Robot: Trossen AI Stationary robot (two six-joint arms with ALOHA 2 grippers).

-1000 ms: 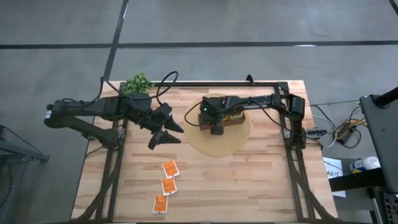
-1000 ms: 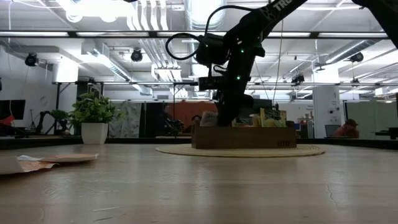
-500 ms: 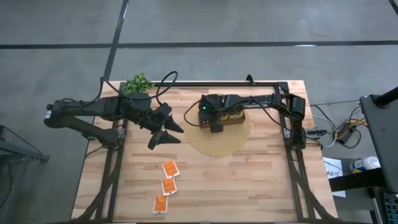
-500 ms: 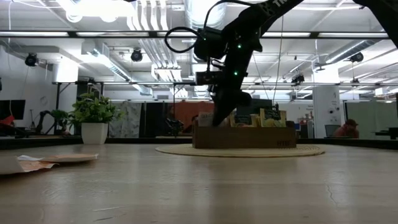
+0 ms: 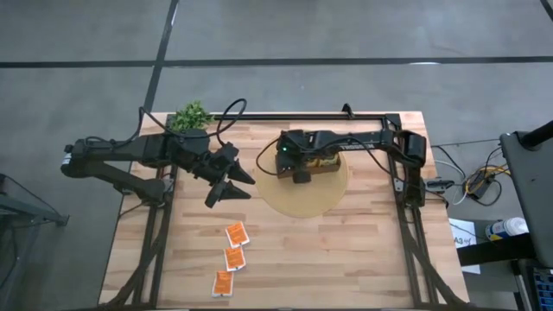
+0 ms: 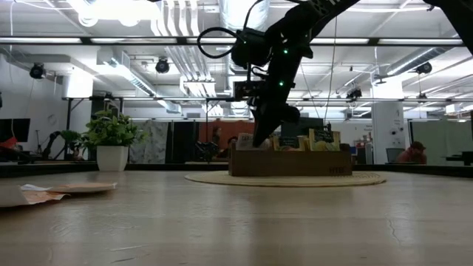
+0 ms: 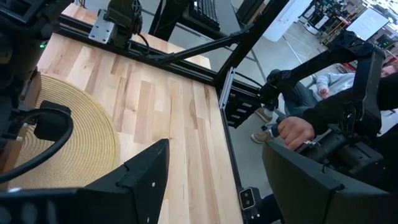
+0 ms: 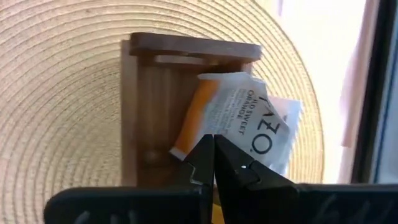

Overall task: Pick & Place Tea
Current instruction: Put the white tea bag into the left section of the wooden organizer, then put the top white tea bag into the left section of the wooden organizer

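Observation:
The brown wooden box [image 5: 327, 163] stands on a round woven mat [image 5: 302, 203] at the table's far middle. My right gripper [image 5: 299, 175] points down over the box's left compartment and is shut on nothing, just above an orange-and-white tea sachet [image 8: 245, 121]. More sachets [image 6: 319, 139] stand upright in the box. Three orange sachets [image 5: 233, 257] lie flat in a row on the near left of the table. My left gripper [image 5: 226, 192] hovers open above the table, left of the mat, touching nothing. My right gripper's two shut, empty fingers are over the orange-and-white sachet's edge [image 8: 208, 134], coming from above and pointing down. The sachet sits tilted under the fingertips [image 8: 227, 158], in the box's left compartment [image 8: 152, 118].
A potted plant [image 5: 193, 115] stands at the far left corner. The mat [image 7: 74, 130] spreads around the box. Bare wood lies on the near and right parts of the table. Beyond the right edge a person's hand [image 7: 295, 130] grips a dark device.
My right gripper has risen a little over the box's left compartment, staying shut. The left arm and the three sachets on the table have kept still.

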